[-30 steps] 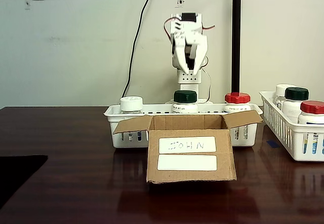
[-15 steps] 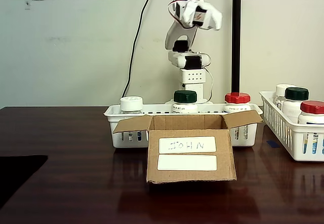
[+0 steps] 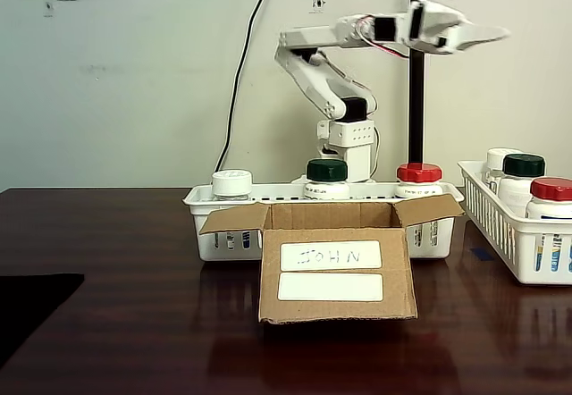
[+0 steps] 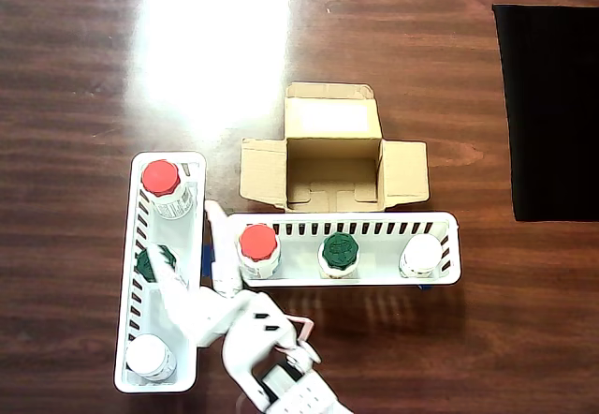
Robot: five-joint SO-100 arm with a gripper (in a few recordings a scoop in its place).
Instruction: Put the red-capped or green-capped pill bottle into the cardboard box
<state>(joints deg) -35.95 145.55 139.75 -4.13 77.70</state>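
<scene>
- The gripper has its fingers spread apart and holds nothing; in the overhead view one finger lies over a green-capped bottle in the side basket, the other over the gap beside the long basket.
- In the fixed view the gripper is high above the baskets.
- The task's pill bottle stands mid long basket, right of the gripper in the overhead view, between a red-capped bottle and a white-capped bottle.
- The box sits open just beyond that basket.
- The arm reaches out level, elbow bent.

Brown cardboard box – white labels; white baskets; red, green, white caps; dark wood-grain table.
</scene>
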